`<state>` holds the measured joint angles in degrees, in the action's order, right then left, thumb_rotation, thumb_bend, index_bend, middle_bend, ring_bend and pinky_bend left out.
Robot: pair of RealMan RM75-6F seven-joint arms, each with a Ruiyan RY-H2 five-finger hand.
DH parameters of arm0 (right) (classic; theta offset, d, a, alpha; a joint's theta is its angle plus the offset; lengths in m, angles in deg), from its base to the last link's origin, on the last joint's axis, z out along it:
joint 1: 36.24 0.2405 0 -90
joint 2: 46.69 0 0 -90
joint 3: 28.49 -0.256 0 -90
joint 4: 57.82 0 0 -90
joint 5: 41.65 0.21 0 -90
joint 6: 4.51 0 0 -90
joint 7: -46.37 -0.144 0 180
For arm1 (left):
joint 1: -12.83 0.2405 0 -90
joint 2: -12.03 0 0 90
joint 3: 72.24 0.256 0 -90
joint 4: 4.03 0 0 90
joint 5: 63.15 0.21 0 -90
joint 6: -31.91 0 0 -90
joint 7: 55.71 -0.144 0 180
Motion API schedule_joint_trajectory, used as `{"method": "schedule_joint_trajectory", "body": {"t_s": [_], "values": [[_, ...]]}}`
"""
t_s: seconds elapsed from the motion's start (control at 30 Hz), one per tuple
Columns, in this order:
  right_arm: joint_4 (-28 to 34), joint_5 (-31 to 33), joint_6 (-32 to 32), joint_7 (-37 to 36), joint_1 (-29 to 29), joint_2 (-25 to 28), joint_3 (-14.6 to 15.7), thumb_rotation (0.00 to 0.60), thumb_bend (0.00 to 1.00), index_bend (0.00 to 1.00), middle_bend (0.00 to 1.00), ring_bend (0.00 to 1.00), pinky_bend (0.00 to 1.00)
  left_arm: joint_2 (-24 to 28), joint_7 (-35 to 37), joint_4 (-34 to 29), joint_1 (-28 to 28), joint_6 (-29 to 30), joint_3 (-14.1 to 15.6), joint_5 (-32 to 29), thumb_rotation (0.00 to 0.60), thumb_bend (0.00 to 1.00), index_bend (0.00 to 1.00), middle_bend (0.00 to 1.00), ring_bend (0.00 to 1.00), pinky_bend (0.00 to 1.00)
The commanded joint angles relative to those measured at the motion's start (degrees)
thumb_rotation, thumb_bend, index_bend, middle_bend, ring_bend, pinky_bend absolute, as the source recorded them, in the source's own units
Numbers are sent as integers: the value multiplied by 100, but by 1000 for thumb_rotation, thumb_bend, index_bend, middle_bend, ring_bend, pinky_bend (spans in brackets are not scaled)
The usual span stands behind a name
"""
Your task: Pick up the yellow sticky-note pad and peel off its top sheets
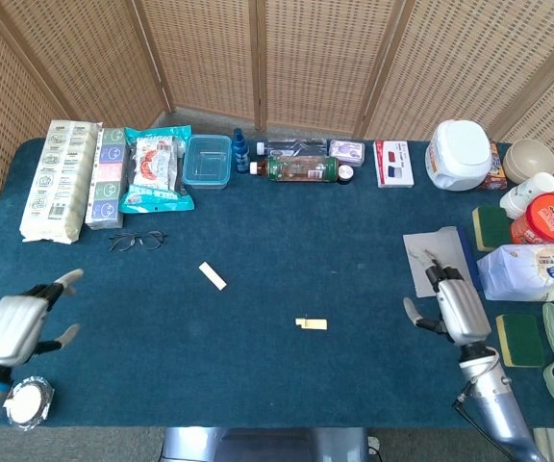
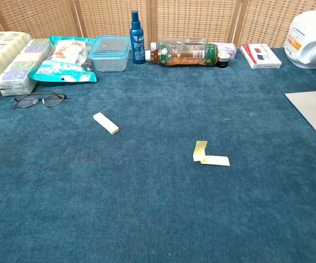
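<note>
The yellow sticky-note pad lies flat mid-desk, with 2 peeled sheets nearer and to its right; a thin pad on cloth could slide or lose extra sheets under a careless pinch. Both the left robot hand and right robot hand hover spread wide and hold nothing near the desk edges, well apart from the pad, with open room around it apart from the glasses to its far left.

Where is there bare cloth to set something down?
Free: the wide front stretch below the sticky-note pad and peeled sheets, and the centre between the glasses and grey sheet. Crowded: back row and right edge.
</note>
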<state>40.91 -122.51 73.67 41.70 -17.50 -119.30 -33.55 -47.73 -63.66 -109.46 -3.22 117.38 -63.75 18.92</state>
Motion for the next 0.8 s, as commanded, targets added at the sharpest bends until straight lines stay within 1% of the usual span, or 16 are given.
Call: {"method": "schedule_joint_trajectory", "body": {"t_s": [0.03, 0.17, 0.27, 0.33, 0.47, 0.63, 0.8], "values": [[24, -172, 380, 669, -243, -46, 136, 600, 433, 117, 193, 86, 174, -80, 116, 158, 383, 371, 157, 240, 600, 242, 152, 365, 353, 519], [35, -272, 647, 1181, -430, -56, 229, 600, 434, 127, 194, 83, 169, -108, 231, 236, 661, 602, 194, 329, 600, 242, 152, 363, 350, 516], [97, -413, 1022, 1641, -723, -21, 381, 600, 434, 139, 194, 77, 151, -125, 239, 320, 952, 934, 174, 434, 600, 242, 152, 363, 349, 512], [147, -461, 1188, 1776, -870, -34, 433, 600, 434, 148, 194, 74, 137, -165, 243, 379, 1066, 1043, 140, 506, 600, 242, 159, 363, 349, 511], [275, -489, 1270, 1782, -1038, 14, 504, 600, 434, 158, 194, 66, 107, -240, 285, 450, 1175, 1072, 61, 581, 600, 241, 167, 363, 349, 506], [299, -491, 1297, 1814, -1132, 13, 459, 600, 434, 167, 194, 62, 94, -314, 225, 448, 1201, 942, -16, 707, 600, 242, 167, 360, 348, 501], [276, -459, 1242, 1812, -1163, -11, 402, 600, 433, 179, 194, 61, 94, -293, 117, 370, 1194, 754, -86, 681, 600, 242, 167, 358, 348, 497]]}}
